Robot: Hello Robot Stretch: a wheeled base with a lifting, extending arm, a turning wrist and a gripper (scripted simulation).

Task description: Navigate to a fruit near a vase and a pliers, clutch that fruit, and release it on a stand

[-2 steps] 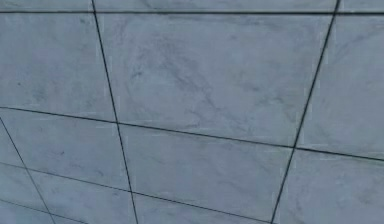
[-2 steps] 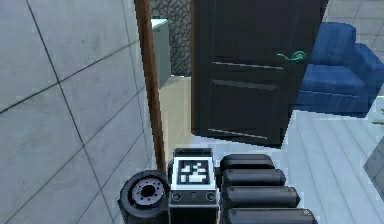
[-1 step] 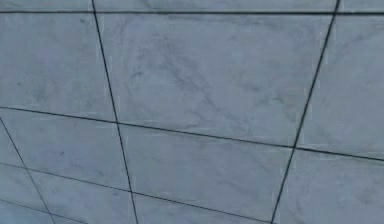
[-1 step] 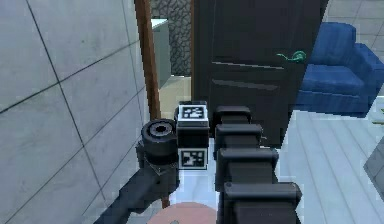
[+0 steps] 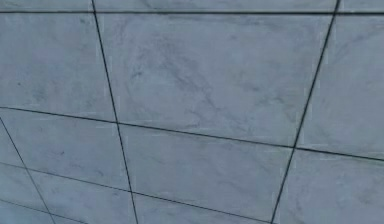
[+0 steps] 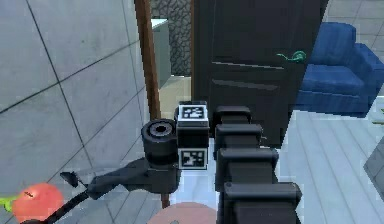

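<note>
**Entry: red fruit at the claw tip, grasp unconfirmed**

**Task's thing.** A round red fruit with a touch of green beside it lies at the near left corner of the arm side view. It is right at the far end of the claw. Whether it hangs free or rests on something cannot be told, so it cannot be said that the claw has it.

**Claw.** The dark body sits left of the white marker squares, with thin fingers reaching left. It cannot be told whether they are apart, together or set on the fruit.

**Step in hand (judged).** Securing the fruit, then carrying it to a stand.
- Raise the arm a little first and check that the fruit comes up with it.
- Draw the arm in before turning, because the tiled wall and brown door frame stand close on the left.
- Turn the base slowly, since a round fruit is likely to roll out of a loose hold.

**Forward view.** Grey marble tiles with dark joints. It offers no landmark to steer by.

**Arm side view, additional.**
- A dark door with a green handle stands far behind the arm.
- A blue sofa sits at the far right.
- Pale floor lies to the near right, the likeliest way out.
</note>
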